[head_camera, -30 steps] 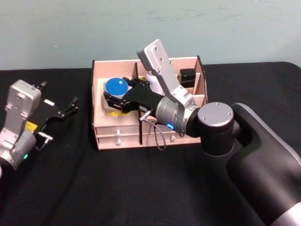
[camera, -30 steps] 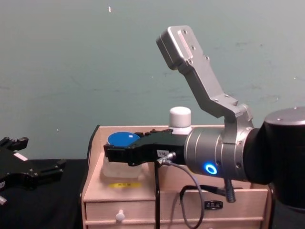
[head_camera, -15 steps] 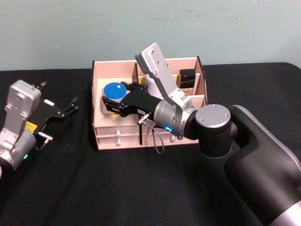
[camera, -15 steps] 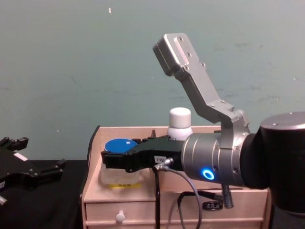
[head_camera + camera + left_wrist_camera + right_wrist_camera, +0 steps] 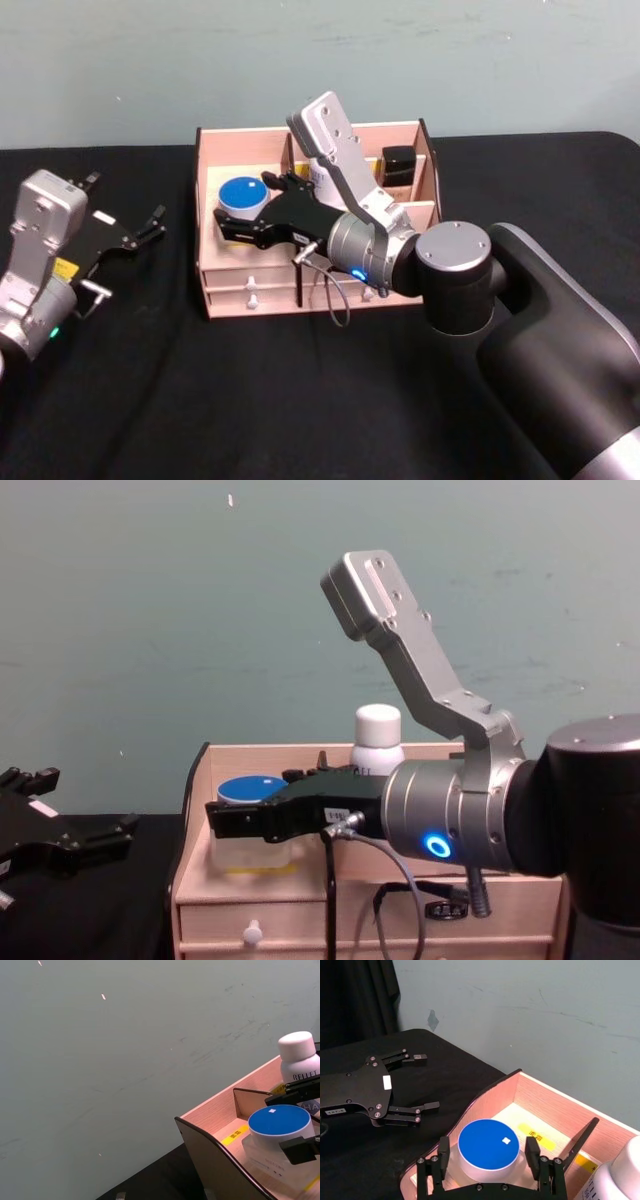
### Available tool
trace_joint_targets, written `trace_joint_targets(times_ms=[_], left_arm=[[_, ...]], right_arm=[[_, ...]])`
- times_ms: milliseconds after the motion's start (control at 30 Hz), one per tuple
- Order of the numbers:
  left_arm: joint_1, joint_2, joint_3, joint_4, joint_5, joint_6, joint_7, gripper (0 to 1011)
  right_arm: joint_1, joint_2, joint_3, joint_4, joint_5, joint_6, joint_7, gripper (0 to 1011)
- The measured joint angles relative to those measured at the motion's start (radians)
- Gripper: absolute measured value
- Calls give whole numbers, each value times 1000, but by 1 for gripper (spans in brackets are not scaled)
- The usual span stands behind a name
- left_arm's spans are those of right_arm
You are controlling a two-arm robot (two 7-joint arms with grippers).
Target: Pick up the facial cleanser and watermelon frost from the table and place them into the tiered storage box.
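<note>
Two items were already at the tiered storage box (image 5: 300, 290), so the task looked nearly done.

Head view: right claw (image 5: 232, 214) sat in the box's front-left compartment, fingers either side of the watermelon frost (image 5: 240, 194). Against the frames a second back, the blue lid sat only slightly lower, i.e. the jar was already down inside the compartment. Facial cleanser (image 5: 322, 178) stood in the compartment just right of the jar, mostly behind the right arm. A beige bottle with black cap (image 5: 398, 164) was further right in the box. Left claw (image 5: 130, 235) was parked on the bench (image 5: 150, 400) well left of the box, fingers spread, holding nothing.

Left wrist view: jar (image 5: 279, 1130) rested on the compartment floor, with a yellow label (image 5: 234, 1135) beside it; cleanser (image 5: 299, 1062) upright behind the divider. Black fingertips (image 5: 298, 1150) of the right claw flanked the jar.

Right wrist view: fingers (image 5: 532, 1152) bracketed the jar (image 5: 488, 1146) at its sides, apart from it; I judged the grip open, release already made.

Chest view: jar (image 5: 248, 792) sat lower in the box than half a second before, claw (image 5: 225, 820) level with it. Cleanser cap (image 5: 378, 723) showed above the right arm.

Judgement: what's left is to lift clear without tipping the jar.
</note>
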Motion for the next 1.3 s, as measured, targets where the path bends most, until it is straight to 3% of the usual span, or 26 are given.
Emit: trace_joint_targets(times_ms=[100,433,633,833,1000,1300], left_arm=[[0,0,0,0,0,0,0,1010],[0,0,0,0,0,0,0,1010],[0,0,0,0,0,0,0,1010],[0,0,0,0,0,0,0,1009],[0,0,0,0,0,0,0,1009],[0,0,0,0,0,0,0,1010]], right_arm=[[-3,1,3,-4,0,-10,-5,1000],[-17,11,16,-39,-5,-57,-14,1002],[-47,43,25,-131,-12,-90,-15,1003],[-94,82,50,-245,-40,-116,-57,1002],[-165,123,120,-359,-87,-134,-142,1002],[-267,166,235,-452,-136,-135,-240,1002]])
